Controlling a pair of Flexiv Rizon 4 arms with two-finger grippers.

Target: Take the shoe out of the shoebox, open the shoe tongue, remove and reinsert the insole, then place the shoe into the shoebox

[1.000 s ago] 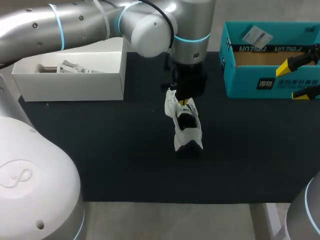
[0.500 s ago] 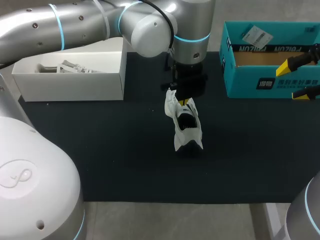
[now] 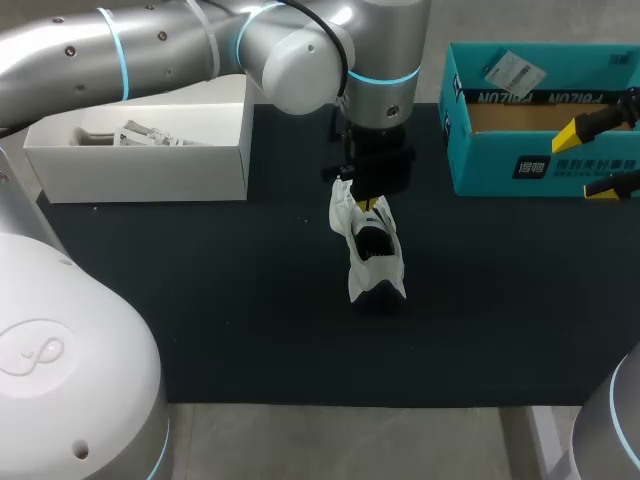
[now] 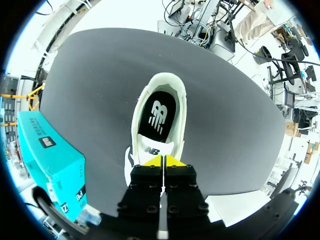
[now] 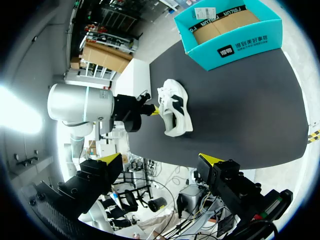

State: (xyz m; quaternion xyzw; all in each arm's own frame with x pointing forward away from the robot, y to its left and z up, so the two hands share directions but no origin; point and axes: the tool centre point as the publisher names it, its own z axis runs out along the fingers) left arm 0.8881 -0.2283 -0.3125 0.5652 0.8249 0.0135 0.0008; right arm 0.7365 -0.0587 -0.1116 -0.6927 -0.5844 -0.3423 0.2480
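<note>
**Hardly anything shifting: tongue pinch holding, insole waiting**

Over the last second the left gripper is staying still just above the middle of the frame. The shoe is sitting in the same spot at the centre of the frame, on the dark table, well apart from the teal shoebox at upper right and from the white box at upper left.

Seen from the left wrist, the two yellow tips are pressing together on the white tongue, so this pincer is clenched and grasping the tongue. Just ahead of it the black insole is lying flat inside the shoe, fully seated as far as can be seen.

The right gripper is hanging at the right edge of the frame, in front of the shoebox, with its fingers spread wide and nothing between them.

Reading this for the task: the shoe is already out of the shoebox, and the tongue-opening step appears to be under way, paused or finishing. The insole is not yet being pulled, and the released right pincer looks like the one free to reach in for it while the left is keeping the tongue back.
</note>
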